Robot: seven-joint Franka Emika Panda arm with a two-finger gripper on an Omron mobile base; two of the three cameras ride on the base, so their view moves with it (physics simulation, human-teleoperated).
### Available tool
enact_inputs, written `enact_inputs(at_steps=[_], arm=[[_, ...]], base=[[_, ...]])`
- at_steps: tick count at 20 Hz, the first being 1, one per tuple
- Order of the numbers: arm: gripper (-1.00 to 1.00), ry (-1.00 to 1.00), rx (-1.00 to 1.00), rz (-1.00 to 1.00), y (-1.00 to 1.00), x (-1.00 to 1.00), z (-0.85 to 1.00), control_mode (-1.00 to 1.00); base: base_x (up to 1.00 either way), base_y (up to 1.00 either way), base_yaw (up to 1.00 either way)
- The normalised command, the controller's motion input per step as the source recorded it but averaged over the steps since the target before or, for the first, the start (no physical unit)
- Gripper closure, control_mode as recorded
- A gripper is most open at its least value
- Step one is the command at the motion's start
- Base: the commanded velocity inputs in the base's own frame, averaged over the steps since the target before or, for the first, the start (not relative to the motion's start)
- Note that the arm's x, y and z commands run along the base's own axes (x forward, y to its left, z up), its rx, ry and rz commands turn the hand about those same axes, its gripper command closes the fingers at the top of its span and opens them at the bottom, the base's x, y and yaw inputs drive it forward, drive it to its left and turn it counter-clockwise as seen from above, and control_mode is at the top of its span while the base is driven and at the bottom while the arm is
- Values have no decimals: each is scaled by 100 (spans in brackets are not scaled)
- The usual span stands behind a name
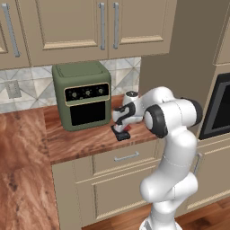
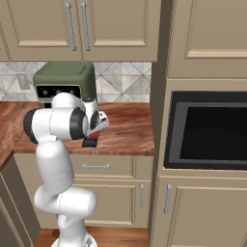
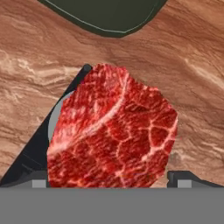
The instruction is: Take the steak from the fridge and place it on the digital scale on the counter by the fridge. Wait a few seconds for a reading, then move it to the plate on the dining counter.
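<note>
Hovering low over the worktop (image 1: 81,141), near its front edge: the tool (image 1: 122,130), pointed down at the scale (image 1: 120,134). Seen too in the right base view, tool (image 2: 91,137) just above scale (image 2: 89,143). Jaw state: cannot tell. Two dark fingertips (image 3: 183,178) spread at the bottom of the hand view, one at each lower side of the steak (image 3: 113,131), contact with the meat not visible. Steak large and marbled red in that view, covering most of the black scale (image 3: 37,148), with a sliver of grey top showing at its left side. Lying on the scale or held just above it: cannot tell. Small patch of red (image 1: 126,129) under the hand in the left base view, red also at the hand (image 2: 98,127) in the right base view.

Behind the scale, toward the back wall: green toaster oven (image 1: 82,95), standing upright, apart from the scale; its dark green corner (image 3: 105,17) at the top of the hand view. Same box partly hidden by the arm from the right (image 2: 65,79).

Beyond the worktop's right end: a tall beige panel, then a black built-in oven (image 2: 212,128). Beige cabinets above and drawers below the front edge.
</note>
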Motion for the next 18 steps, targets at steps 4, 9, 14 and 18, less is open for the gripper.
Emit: enact_inputs(at_steps=[4, 9, 14, 18], arm=[[-100, 0, 0, 0, 0, 23, -11, -100], [-100, 3, 0, 0, 0, 8, -22, -100], [-100, 6, 0, 0, 0, 0, -37, -100], [100, 11, 1, 0, 0, 0, -48, -100]], base=[[0, 0, 0], [0, 0, 0], [0, 0, 0], [0, 0, 0]])
